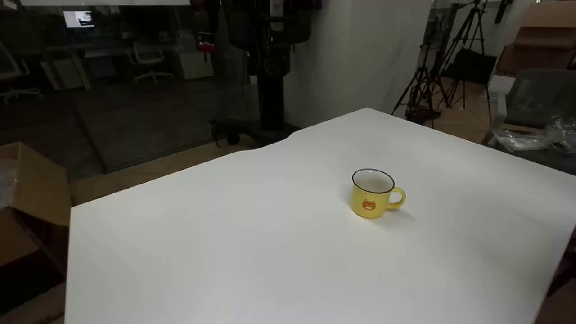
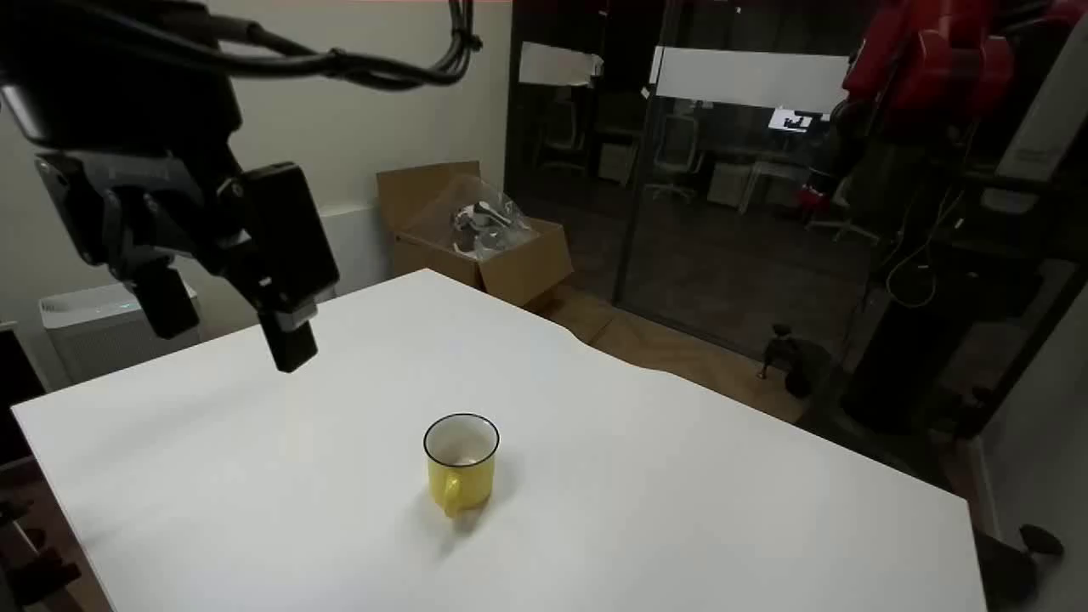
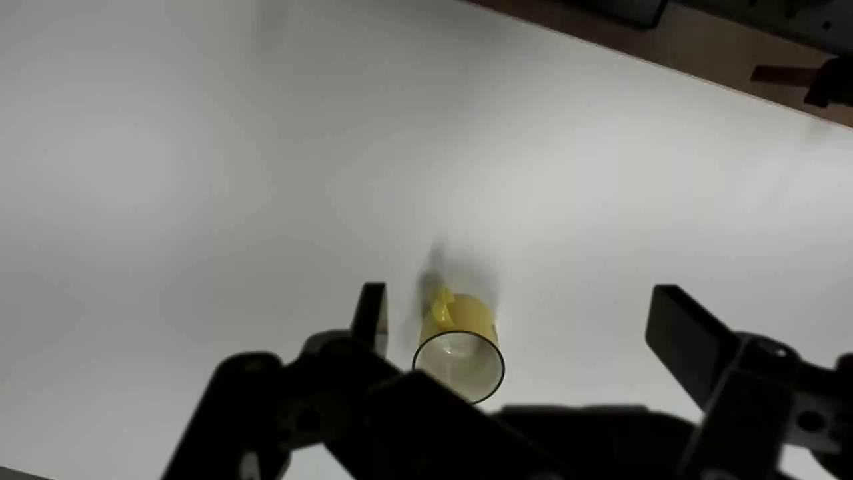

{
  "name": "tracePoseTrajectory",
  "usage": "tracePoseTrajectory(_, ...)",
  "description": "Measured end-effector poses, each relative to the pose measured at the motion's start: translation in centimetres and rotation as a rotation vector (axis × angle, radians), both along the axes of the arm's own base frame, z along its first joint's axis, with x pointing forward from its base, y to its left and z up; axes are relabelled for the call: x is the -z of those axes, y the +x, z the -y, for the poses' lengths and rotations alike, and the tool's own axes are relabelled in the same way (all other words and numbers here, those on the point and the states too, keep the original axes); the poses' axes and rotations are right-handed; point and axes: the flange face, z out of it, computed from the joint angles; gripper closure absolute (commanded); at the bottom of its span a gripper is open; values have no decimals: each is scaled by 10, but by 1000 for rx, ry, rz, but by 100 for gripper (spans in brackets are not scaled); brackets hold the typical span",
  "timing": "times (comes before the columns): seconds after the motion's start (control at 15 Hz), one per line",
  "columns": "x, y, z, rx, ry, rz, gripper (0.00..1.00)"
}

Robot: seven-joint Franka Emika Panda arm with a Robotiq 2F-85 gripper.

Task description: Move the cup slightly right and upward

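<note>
The cup (image 1: 369, 204) is a small yellow mug with a dark rim, a white inside and an orange animal face on its side. It stands upright on the white table in both exterior views, and its handle side shows in an exterior view (image 2: 460, 480). My gripper (image 2: 228, 325) is open and empty, high above the table and apart from the cup. In the wrist view the cup (image 3: 473, 313) shows below and between the spread fingers of the gripper (image 3: 520, 310), nearer the left finger. Part of its rim is hidden behind the gripper there. The gripper is out of view in an exterior view.
The white table (image 1: 216, 234) has a wavy edge on one side. A cardboard box (image 2: 527, 259) with plastic wrap stands on the floor beyond the table. Dark cables (image 2: 365, 68) hang from my arm. A chair (image 1: 540, 99) stands beside the table.
</note>
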Motion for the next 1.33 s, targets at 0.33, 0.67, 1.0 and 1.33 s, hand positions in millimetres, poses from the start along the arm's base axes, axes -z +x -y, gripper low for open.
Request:
tracePoseTrajectory(0.33,-16,7,4,5,-6,31,0)
tracePoseTrajectory(0.67,-17,7,4,5,-6,32,0)
tracePoseTrajectory(1.0,-17,7,4,5,-6,32,0)
tracePoseTrajectory(1.33,-17,7,4,5,-7,32,0)
